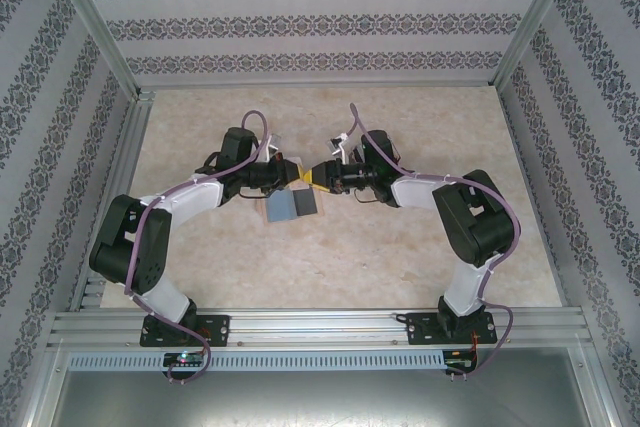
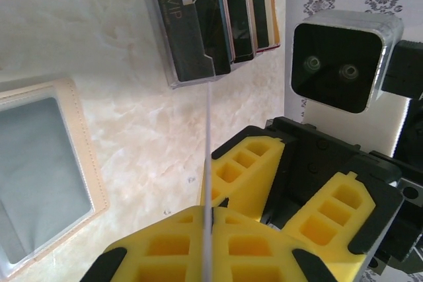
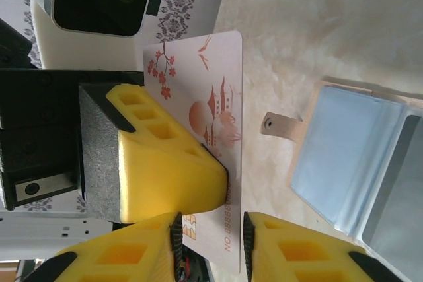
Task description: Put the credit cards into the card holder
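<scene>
My left gripper (image 2: 210, 212) is shut on a white credit card (image 2: 208, 137), seen edge-on in the left wrist view. The right wrist view shows the card's face (image 3: 211, 90), printed with red blossoms and a pagoda, with one left finger (image 3: 165, 170) pressed on it. My right gripper (image 3: 211, 229) is open right beside that face; the card passes between its pads. Both grippers meet above the table's middle, left (image 1: 297, 175) and right (image 1: 322, 177). The card holder (image 1: 292, 207) lies open just below them, beige with clear pockets (image 2: 39, 176) (image 3: 357, 163).
A clear box (image 2: 198, 24) holding several upright cards, a dark VIP one in front, stands on the marble table (image 1: 400, 127) beyond the held card. The holder's tan snap strap (image 3: 277, 125) sticks out toward the card. Patterned walls enclose the table.
</scene>
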